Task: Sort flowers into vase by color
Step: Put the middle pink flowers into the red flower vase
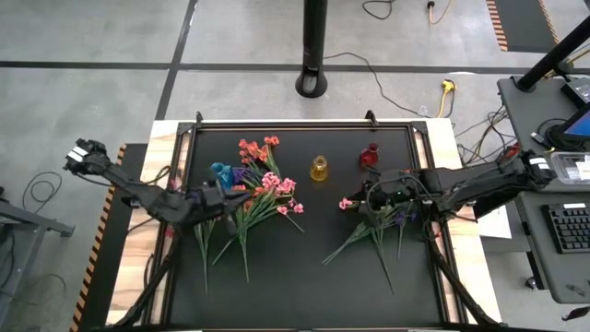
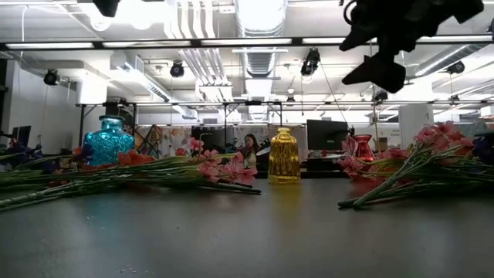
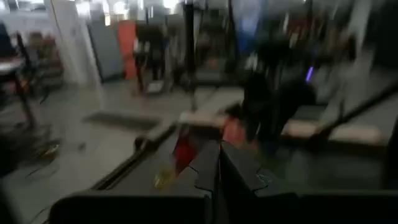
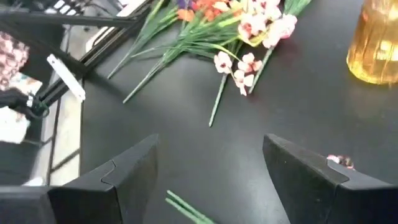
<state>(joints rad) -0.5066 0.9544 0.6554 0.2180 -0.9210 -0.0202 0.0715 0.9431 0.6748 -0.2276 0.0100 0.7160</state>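
Two heaps of flowers lie flat on the black mat. The left heap (image 1: 258,192), with pink, orange-red and purple blossoms, lies beside the blue vase (image 1: 219,171). The right heap (image 1: 378,224) has pink and purple blossoms. A yellow vase (image 1: 319,169) and a red vase (image 1: 370,156) stand at the far middle. My left gripper (image 1: 230,195) is over the left heap, lifted above the table, and its fingers (image 3: 218,165) are shut with nothing seen between them. My right gripper (image 4: 211,146) is open above the right heap (image 2: 421,166), and a green stem (image 4: 186,210) lies below it.
The mat sits inside a raised black frame (image 1: 304,126) on the wooden table. A dark post base (image 1: 313,85) stands on the floor beyond the far edge. Bare mat (image 1: 304,267) lies between the two heaps toward the near edge. A desk with a keyboard (image 1: 567,226) is at the right.
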